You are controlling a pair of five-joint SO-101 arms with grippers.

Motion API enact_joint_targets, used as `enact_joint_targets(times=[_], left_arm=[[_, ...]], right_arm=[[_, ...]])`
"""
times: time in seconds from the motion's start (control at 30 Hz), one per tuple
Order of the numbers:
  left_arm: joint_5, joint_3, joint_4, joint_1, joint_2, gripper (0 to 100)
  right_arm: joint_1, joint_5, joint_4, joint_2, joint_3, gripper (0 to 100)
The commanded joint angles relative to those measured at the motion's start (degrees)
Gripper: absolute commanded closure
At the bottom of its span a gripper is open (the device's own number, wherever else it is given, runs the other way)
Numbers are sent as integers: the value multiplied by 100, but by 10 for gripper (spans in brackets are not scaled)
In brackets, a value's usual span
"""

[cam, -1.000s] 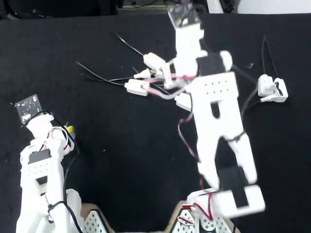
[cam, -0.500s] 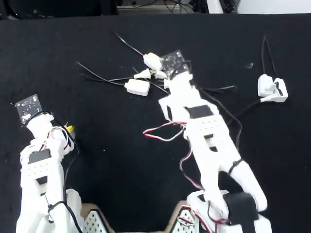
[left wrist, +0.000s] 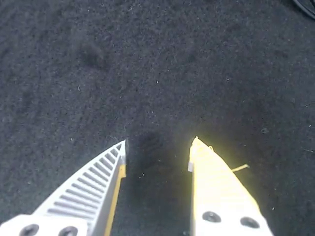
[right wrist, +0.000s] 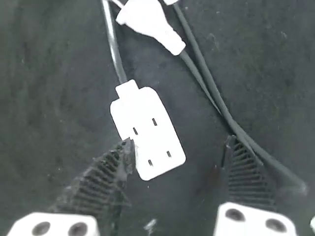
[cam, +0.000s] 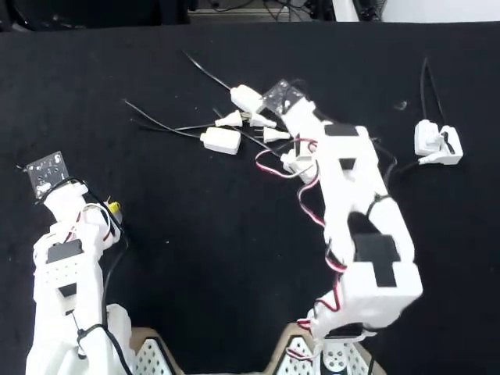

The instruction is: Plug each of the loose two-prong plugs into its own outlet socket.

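Right pincer (right wrist: pixel 179 145): my fingers stand apart, nothing clamped. A white outlet socket (right wrist: pixel 147 132) lies flat between them, slot face up, with two pairs of slots showing. It sits hard by one fingertip (right wrist: pixel 127 147); touching or just off, I cannot tell. It lies well apart from the other finger. Its dark lead (right wrist: pixel 112 49) leaves from the end away from me. Beyond the socket, further out from my fingertips, a white two-prong plug (right wrist: pixel 147 19) lies on its side. Black cables (right wrist: pixel 206 83) run slantwise past the socket toward my other finger.

Left pincer (left wrist: pixel 159 142): fingers apart, empty, hanging over bare black cloth (left wrist: pixel 147 59).

High view: further white plugs (cam: pixel 246 98) and a white block (cam: pixel 221 140) lie in a loose cluster at my right arm's end, thin black leads trailing off. Well apart, on that arm's outer side, sits a white socket pair (cam: pixel 437 144); whether anything is seated there I cannot tell.

Surface: table under black cloth, flecked with lint. Behind its far edge runs a dark strip with cables, and there is a pale corner.
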Motion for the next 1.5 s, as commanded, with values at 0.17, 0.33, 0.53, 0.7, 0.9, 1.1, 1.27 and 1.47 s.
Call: enact_joint_targets(times=[0.17, 0.33, 0.53, 0.7, 0.9, 1.1, 1.27, 1.47], left_arm=[[18, -75, -62, 31, -70, 787], [18, -75, -62, 22, -79, 787], [18, -75, -62, 22, -88, 787], [18, -75, -62, 22, -105, 787], [18, -84, -62, 4, -114, 788], [53, -127, -62, -295, -123, 789], [70, -514, 431, -655, -123, 790], [264, -1015, 1284, -796, -70, 787]], right_arm=[[-18, 1073, 70, 541, -374, 767], [-105, 1152, 431, 541, -365, 974], [-352, 1020, 1793, -435, -251, 988], [-501, 158, 2136, -2158, 259, 988], [-1257, -202, 1881, -4277, 1429, 988], [-1679, -949, 1231, -5851, 2281, 988], [-2602, -835, 826, -5824, 3319, 988], [-3640, -1213, 255, -4637, 3538, 987]])
